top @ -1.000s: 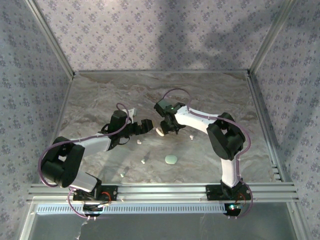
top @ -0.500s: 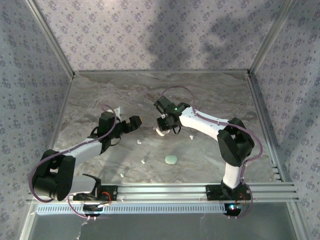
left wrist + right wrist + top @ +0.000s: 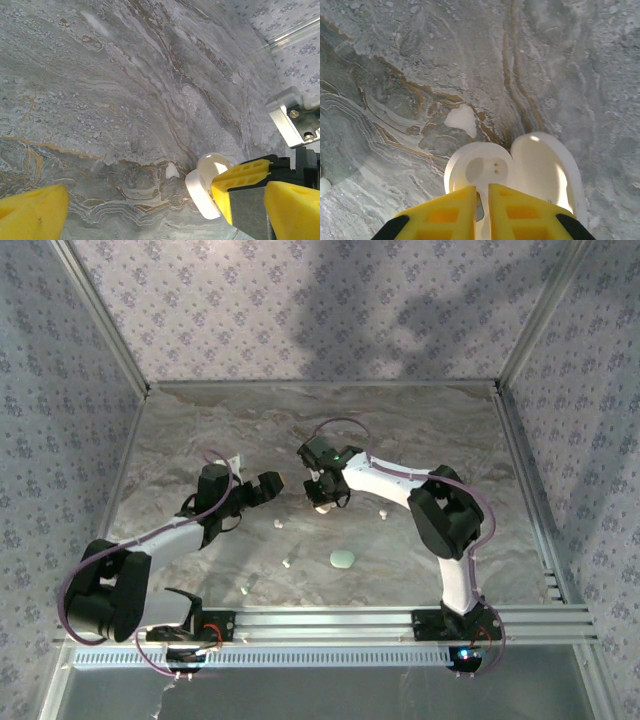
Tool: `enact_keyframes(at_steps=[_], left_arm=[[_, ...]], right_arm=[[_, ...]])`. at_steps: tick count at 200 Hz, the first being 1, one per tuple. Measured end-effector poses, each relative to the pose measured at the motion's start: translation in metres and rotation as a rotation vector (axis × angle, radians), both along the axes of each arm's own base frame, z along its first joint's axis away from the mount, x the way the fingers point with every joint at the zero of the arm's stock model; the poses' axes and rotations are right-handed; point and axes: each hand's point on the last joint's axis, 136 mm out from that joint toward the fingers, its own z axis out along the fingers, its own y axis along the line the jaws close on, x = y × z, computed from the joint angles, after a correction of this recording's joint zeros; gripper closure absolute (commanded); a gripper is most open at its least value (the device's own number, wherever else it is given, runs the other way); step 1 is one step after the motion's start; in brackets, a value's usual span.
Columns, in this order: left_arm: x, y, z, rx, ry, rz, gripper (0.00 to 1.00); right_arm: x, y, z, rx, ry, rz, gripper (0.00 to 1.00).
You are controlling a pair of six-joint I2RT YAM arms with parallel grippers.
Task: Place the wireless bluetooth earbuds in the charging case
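Currently, R claw [image 3: 482, 189]: jaws nearly together at rim of open white charging case [image 3: 540, 165]; grip unconfirmed.
L claw [image 3: 272, 485]: jaws wide apart, empty.
Earbuds [image 3: 287, 563]: loose on desk [image 3: 200, 430]; closest earbud [image 3: 279, 524] just nearside of L claw, second earbud [image 3: 383, 513] right of case.
Case well [image 3: 476, 171]: empty.
Markings: none legible.

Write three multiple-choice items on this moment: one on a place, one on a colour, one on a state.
1. Where does the mint case lie?
A) on the near side of the white case
B) against the back wall
C) inside a claw

2. What colour are the claw fingers?
A) black
B) yellow
C) red

3. How is the left claw?
A) open
B) shut on an earbud
C) shut on a case

Key: 1 A, the top view shows it nearer; 2 B, both wrist views show yellow; 3 A, its fingers stand far apart.
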Motion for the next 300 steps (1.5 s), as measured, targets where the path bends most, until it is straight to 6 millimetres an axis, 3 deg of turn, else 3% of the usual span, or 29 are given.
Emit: enact_keyframes(at_steps=[62,127,154,208,238,300], left_arm=[[0.0,0.0,0.0,0.0,0.0,0.0,0.0],[0.0,0.0,0.0,-0.001,0.0,-0.002,0.0],[0.0,0.0,0.0,-0.003,0.002,0.0,0.0],[0.0,0.0,0.0,-0.009,0.005,0.003,0.0],[0.0,-0.001,0.0,-0.011,0.005,0.0,0.0],[-0.003,-0.005,-0.018,-0.012,0.066,-0.023,0.0]], right_arm=[[-0.011,0.008,-0.007,-0.034,0.017,0.038,0.86],[-0.02,0.012,0.0,-0.076,-0.005,0.064,0.75],[-0.027,0.013,0.014,-0.071,-0.033,0.076,0.67],[-0.042,-0.012,0.04,-0.079,-0.079,0.045,0.47],[-0.043,-0.03,0.028,-0.116,-0.062,0.011,0.38],[-0.032,-0.048,0.009,-0.159,-0.035,-0.032,0.37]])
